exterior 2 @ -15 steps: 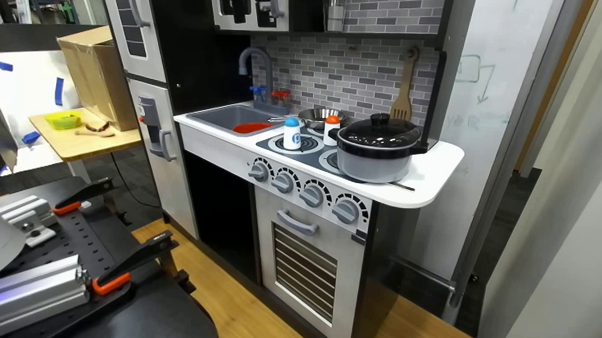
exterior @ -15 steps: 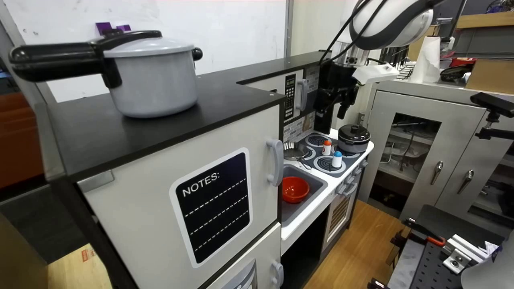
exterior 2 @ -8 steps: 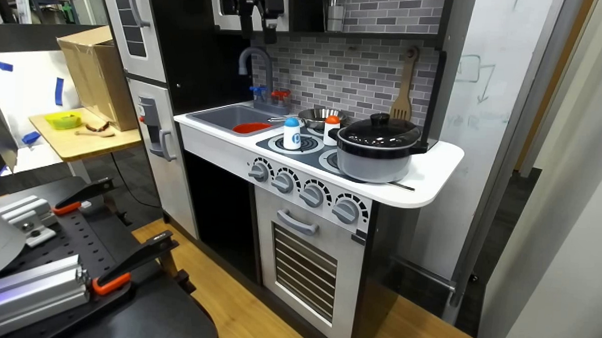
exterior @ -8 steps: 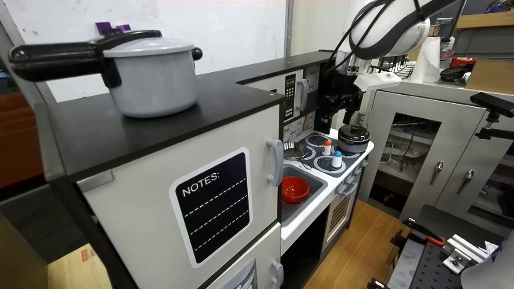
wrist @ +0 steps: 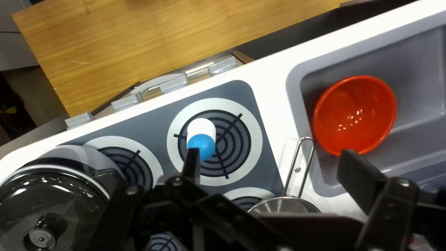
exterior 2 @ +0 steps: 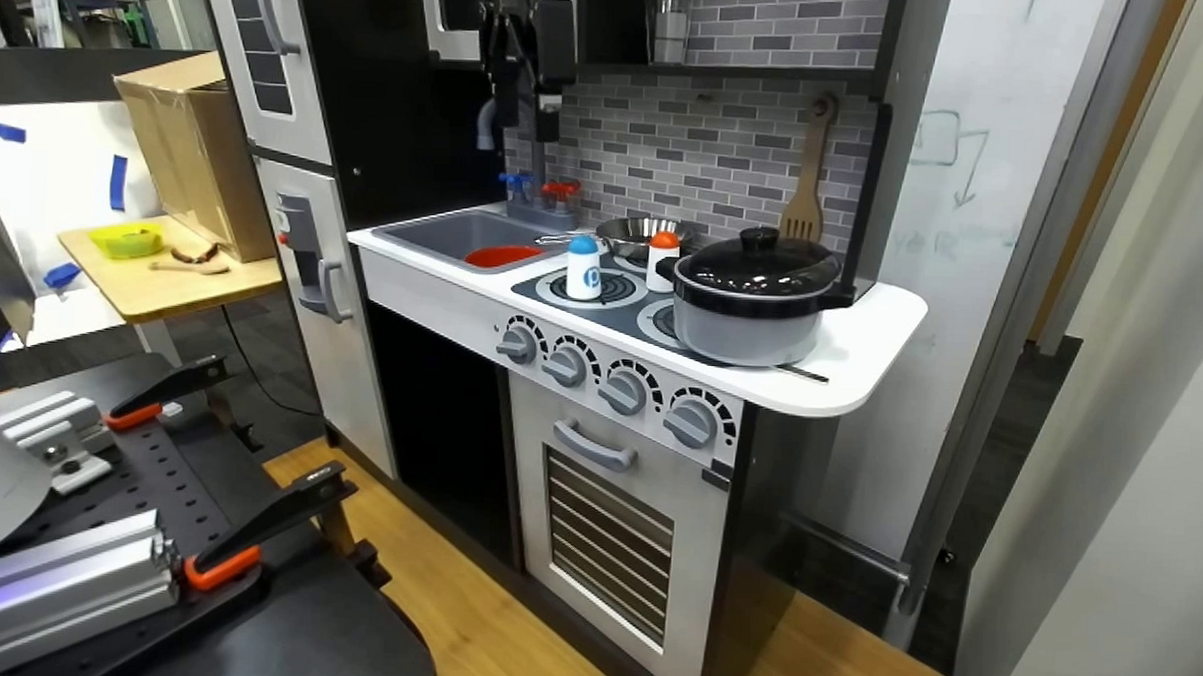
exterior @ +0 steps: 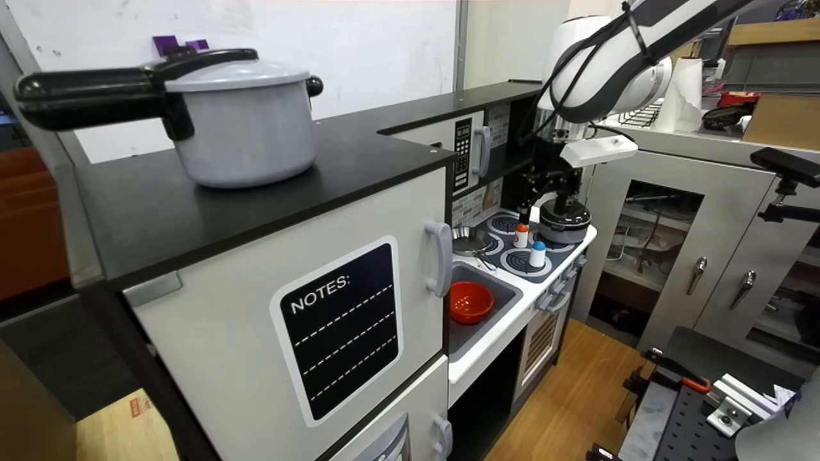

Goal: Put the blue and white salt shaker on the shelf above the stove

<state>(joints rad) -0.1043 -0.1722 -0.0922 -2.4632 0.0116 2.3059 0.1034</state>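
The salt shaker (exterior: 537,255), white with a blue cap, stands upright on a front burner of the stove (exterior 2: 602,323). It also shows in an exterior view (exterior 2: 583,270) and in the wrist view (wrist: 201,132). My gripper (wrist: 270,156) is open and empty, above the stove. In the wrist view one fingertip overlaps the edge of the blue cap; the other is over the sink side. The gripper shows in both exterior views (exterior: 543,208) (exterior 2: 526,123), higher than the shaker. The shelf (exterior: 471,101), a narrow black board, tops the hutch above the stove.
An orange-capped shaker (exterior 2: 662,260) stands behind. A grey pot with black lid (exterior 2: 753,303) is beside it. A metal pan (exterior: 471,241) is near the sink, which holds a red bowl (exterior: 471,302). A glass (exterior 2: 669,30) stands in the alcove. A grey pot (exterior: 246,128) sits on the counter.
My gripper has moved down toward the stove in both exterior views, with the arm lowering behind it. The shaker and the other objects have not moved.
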